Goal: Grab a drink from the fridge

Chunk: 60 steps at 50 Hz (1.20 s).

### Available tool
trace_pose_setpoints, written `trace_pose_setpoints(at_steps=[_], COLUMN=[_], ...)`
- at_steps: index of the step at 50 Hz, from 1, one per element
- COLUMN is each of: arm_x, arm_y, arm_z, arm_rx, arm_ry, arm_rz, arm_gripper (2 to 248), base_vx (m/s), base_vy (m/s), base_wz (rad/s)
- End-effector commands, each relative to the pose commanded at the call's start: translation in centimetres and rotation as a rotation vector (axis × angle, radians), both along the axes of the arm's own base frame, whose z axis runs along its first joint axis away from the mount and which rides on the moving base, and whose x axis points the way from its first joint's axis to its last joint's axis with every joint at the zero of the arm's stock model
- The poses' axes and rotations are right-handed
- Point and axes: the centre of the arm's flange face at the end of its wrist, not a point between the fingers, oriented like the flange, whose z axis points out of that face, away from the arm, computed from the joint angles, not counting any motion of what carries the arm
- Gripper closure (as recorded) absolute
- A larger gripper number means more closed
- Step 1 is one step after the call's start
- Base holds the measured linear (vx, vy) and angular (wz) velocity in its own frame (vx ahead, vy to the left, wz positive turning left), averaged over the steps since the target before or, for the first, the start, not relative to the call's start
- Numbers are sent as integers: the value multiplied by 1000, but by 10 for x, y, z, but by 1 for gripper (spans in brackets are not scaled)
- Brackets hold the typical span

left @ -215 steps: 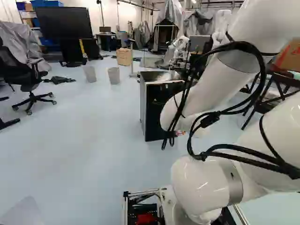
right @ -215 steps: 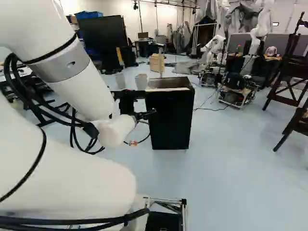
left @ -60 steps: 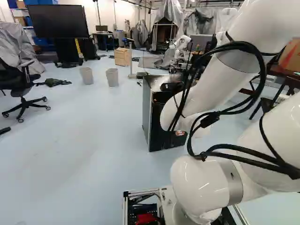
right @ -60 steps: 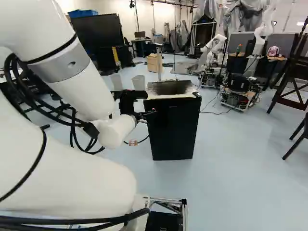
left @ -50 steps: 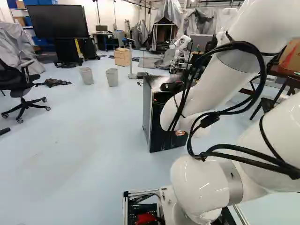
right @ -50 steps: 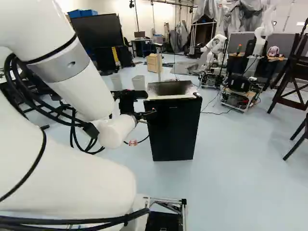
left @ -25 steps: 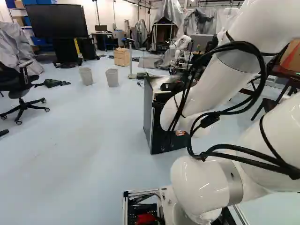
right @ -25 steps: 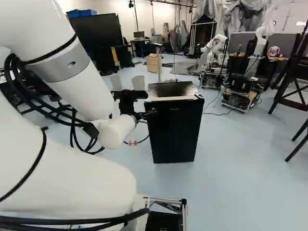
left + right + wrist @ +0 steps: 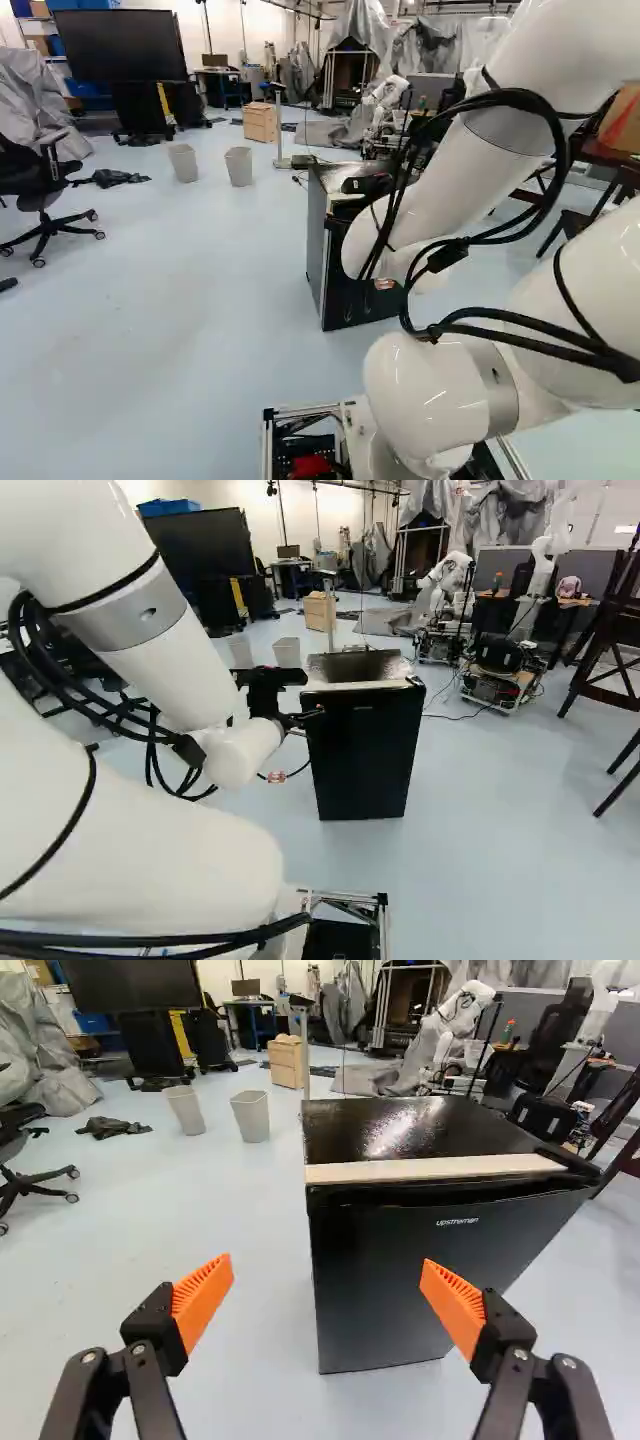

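Fridge (image 9: 365,755) is seen upright on floor (image 9: 480,840), ahead of gripper (image 9: 303,719); orange-padded fingers (image 9: 204,1298) are spread wide apart.

Jaws spread wide, orange pads (image 9: 203,1298) facing each other. Black fridge (image 9: 375,1280) upright on floor (image 9: 240,1260) ahead, one pad overlapping its front in view. Pale strip (image 9: 435,1169) along its glossy top's front edge. Two grey bins, one (image 9: 251,1117) nearer fridge, other (image 9: 185,1110) just beside. Wooden box (image 9: 286,1064) beyond them. Dark cloth (image 9: 112,1127) near office chair (image 9: 18,1165).
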Motion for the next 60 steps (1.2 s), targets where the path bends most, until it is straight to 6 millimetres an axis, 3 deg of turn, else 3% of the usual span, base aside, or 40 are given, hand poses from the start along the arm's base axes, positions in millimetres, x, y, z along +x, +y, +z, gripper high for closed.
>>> trace_pose_setpoints(at_steps=[60], arm_x=[5], arm_y=[23], arm_z=[11], arm_rx=[107], arm_ry=[-124], arm_rz=[-141], arm_gripper=[3], base_vx=[0], base_vy=[0], base_wz=[0])
